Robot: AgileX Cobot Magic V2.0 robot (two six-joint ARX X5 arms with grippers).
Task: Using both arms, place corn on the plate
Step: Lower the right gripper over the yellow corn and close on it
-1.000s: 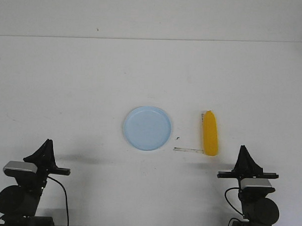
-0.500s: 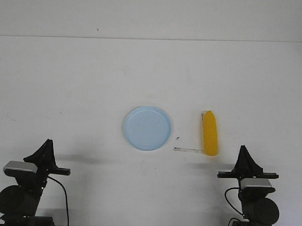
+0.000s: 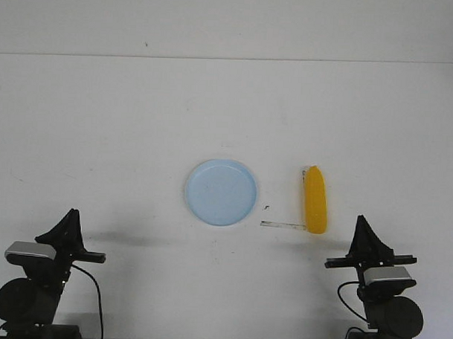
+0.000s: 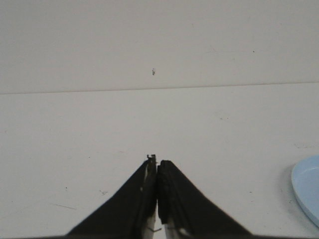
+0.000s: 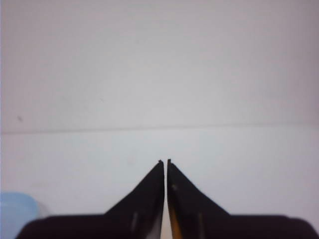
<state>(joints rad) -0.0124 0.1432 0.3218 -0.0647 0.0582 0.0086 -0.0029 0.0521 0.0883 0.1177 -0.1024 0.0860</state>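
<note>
the right wrist view is blurry. one corn (image 3: pixel 315 200) lies right of center, beside one plate (image 3: pixel 220 192). left gripper (image 4: pixel 157 167) and right gripper (image 5: pixel 165 164) are pinched closed, empty.

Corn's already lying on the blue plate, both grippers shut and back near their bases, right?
Not quite. The front view shows the corn lying on the table beside the plate, on the right arm's side, apart from it. The left gripper and right gripper are shut near their bases.
</note>
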